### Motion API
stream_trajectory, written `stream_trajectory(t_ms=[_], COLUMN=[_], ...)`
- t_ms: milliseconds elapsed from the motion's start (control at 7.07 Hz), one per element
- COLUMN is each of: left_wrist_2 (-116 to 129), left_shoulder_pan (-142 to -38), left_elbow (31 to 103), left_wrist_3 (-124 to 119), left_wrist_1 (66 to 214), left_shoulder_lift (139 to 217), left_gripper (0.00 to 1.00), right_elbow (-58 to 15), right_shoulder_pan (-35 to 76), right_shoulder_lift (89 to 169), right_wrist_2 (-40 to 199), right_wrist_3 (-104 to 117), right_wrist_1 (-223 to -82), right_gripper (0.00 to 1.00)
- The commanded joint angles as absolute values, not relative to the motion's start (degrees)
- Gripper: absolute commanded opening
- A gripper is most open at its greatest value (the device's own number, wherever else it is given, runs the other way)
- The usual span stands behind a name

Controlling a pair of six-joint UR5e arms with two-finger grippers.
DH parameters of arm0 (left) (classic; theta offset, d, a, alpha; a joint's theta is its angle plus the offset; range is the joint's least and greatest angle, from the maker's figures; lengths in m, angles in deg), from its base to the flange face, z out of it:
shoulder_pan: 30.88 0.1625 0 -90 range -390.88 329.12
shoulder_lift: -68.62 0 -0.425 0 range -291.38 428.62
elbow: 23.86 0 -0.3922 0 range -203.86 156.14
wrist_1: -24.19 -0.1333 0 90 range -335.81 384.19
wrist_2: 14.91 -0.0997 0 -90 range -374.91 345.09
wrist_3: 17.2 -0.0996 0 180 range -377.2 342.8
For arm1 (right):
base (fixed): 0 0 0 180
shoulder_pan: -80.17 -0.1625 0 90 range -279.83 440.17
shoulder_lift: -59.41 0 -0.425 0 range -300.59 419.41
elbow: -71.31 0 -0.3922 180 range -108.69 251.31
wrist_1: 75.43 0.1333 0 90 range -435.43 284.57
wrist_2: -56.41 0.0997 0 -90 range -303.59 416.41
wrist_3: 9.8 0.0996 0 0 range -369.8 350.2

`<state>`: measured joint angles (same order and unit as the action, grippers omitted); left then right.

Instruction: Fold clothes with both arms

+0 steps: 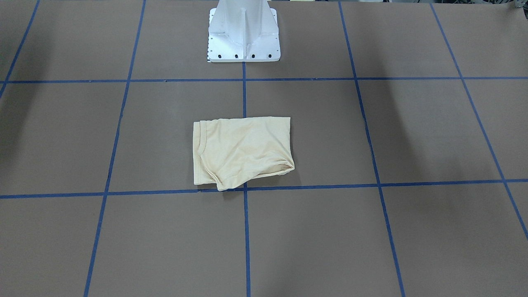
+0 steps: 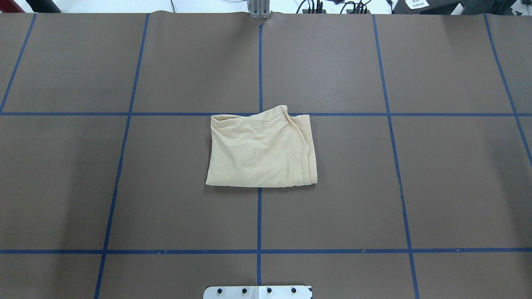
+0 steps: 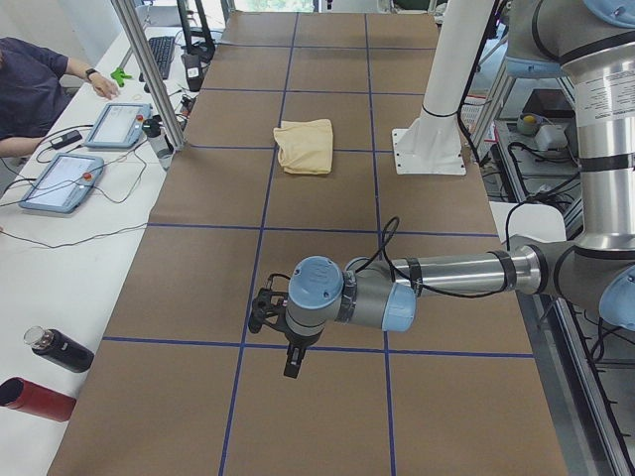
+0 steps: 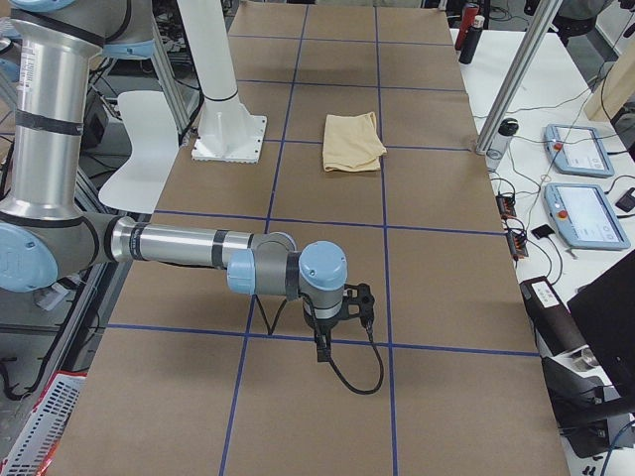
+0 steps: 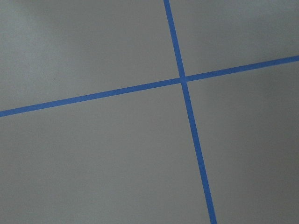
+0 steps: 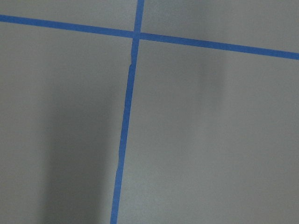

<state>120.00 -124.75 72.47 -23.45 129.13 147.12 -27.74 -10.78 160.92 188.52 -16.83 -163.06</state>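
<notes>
The left arm point(image 3: 446, 273), nearest in the view from the table's left end, is stretched over the brown table point(image 3: 327, 416). Its wrist is bent so that the left gripper point(image 3: 290, 369) is pointed down, well above a line of the blue tape grid point(image 3: 198, 342). Whether its fingers are apart or together cannot be told. The right arm point(image 4: 189, 245) is posed alike at the opposite end, and the right gripper point(image 4: 321, 351) is hung over a tape line; its state cannot be told either.

The T-shirt point(image 2: 259, 149) is laid well apart from both grippers, roughly midway between them and just out from the white pedestal point(image 1: 244, 37). It is folded into a rough rectangle across the central tape line. Its seamed band is turned toward the right gripper's side, and the edge away from the pedestal is rumpled.
</notes>
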Motion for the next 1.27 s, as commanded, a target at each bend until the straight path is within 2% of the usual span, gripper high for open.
stream_trajectory(t_ms=[0, 1131], left_wrist_2=[120.3, 120.2], left_shoulder_pan=[-124.7, -124.7], left_elbow=[72.6, 73.0], left_wrist_3=[-23.2, -23.3], left_wrist_1=[129.1, 130.3], left_shoulder_lift=[147.1, 147.8], left_gripper=[1.0, 1.0], right_elbow=[-27.7, -27.9], right_shoulder_pan=[-10.8, -10.8], right_shoulder_lift=[160.9, 162.3], right_wrist_2=[189.1, 193.3], right_wrist_3=[-16.3, -16.4], right_wrist_1=[-163.3, -163.0], right_gripper=[1.0, 1.0])
